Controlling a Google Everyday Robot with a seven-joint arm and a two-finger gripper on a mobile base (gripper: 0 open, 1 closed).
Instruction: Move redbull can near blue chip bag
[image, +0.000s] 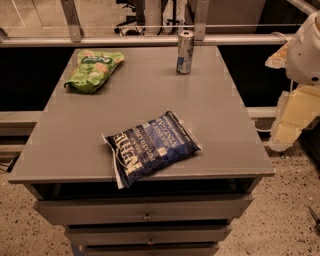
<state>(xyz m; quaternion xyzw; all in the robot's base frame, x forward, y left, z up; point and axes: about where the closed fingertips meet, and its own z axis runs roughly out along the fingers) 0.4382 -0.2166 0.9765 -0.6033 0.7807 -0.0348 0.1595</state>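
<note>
The redbull can (185, 52) stands upright near the far edge of the grey cabinet top (210, 110), right of centre. The blue chip bag (151, 146) lies flat near the front edge, its white lettering facing up. The can and the bag are well apart, with bare top between them. My arm and gripper (291, 117) hang at the right edge of the view, beyond the cabinet's right side, away from both the can and the bag and holding nothing that I can see.
A bright green chip bag (94, 70) lies at the far left corner of the top. The cabinet has drawers (146, 210) below its front edge. A rail (125, 41) runs behind the cabinet. Speckled floor shows to the right.
</note>
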